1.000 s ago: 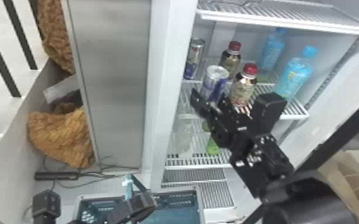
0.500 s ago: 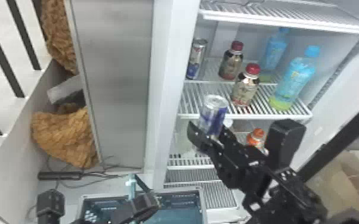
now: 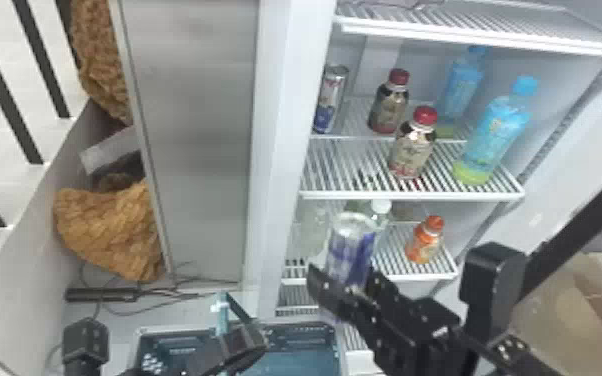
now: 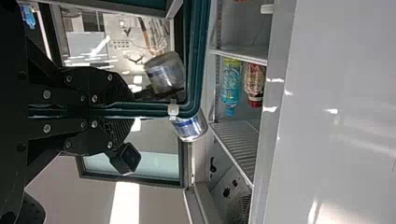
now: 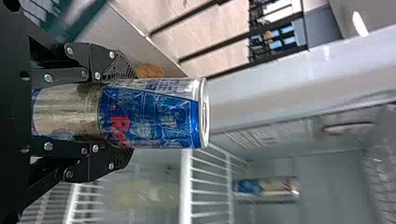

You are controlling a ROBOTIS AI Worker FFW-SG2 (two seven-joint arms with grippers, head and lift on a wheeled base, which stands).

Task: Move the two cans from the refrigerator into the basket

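Observation:
In the head view my right gripper (image 3: pixel 342 295) holds a blue-and-silver can (image 3: pixel 352 245) upright, outside the fridge at lower-shelf height. The right wrist view has this can (image 5: pixel 149 114) clamped between both fingers of the right gripper (image 5: pixel 116 113). A second can (image 3: pixel 331 100) stands at the left of the middle shelf, and the right wrist view shows that can (image 5: pixel 266 186) too. At the bottom, my left gripper (image 3: pixel 240 342) is at the teal basket (image 3: pixel 175 330). Seen from the left wrist, the left gripper (image 4: pixel 121 110) is closed on the basket's rim (image 4: pixel 196 60).
Two red-capped bottles (image 3: pixel 412 150) and two blue bottles (image 3: pixel 495 135) share the middle shelf (image 3: pixel 345 165). An orange bottle (image 3: pixel 425 242) stands on the lower shelf. The fridge's left wall (image 3: pixel 285 150) rises behind the basket. Paper bags (image 3: pixel 575 300) lie at the right.
The right gripper has carried its can off the middle shelf, outward and down toward the basket. The left gripper has stayed at the basket.

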